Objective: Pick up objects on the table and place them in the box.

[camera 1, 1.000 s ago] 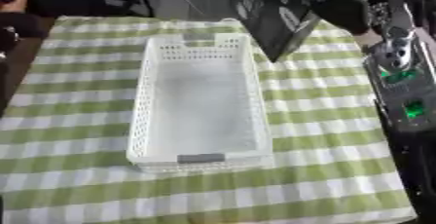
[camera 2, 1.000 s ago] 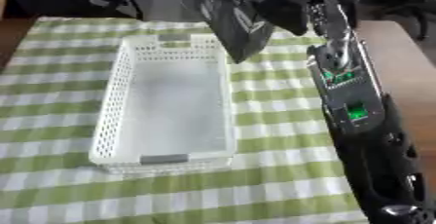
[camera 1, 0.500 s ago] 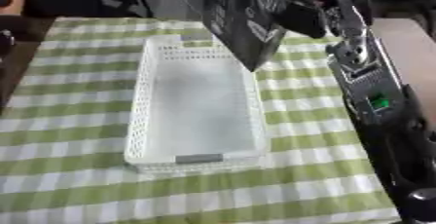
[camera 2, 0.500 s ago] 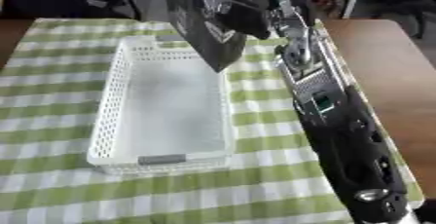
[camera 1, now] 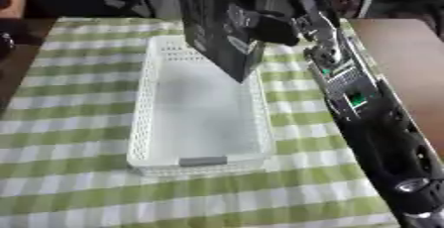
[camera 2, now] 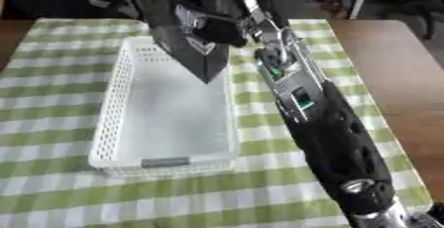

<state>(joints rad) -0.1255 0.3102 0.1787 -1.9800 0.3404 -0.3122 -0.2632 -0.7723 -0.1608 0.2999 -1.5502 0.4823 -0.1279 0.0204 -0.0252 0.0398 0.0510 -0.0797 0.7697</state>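
1. left eye view: the right hand (camera 1: 276,28) has its fingers curled around a flat black package (camera 1: 217,28), which hangs tilted above the far end of the white box (camera 1: 144,123).
2. the package's lower corner points down over the box's right wall.
3. the box sits on the green checked desk (camera 1: 78,192).

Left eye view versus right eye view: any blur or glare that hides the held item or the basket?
Left eye view: the dark flat package and right hand are soft and smeared, its print unreadable. Right eye view: much the same softness; the white basket has a pale, washed-out floor, but its rim stays readable.
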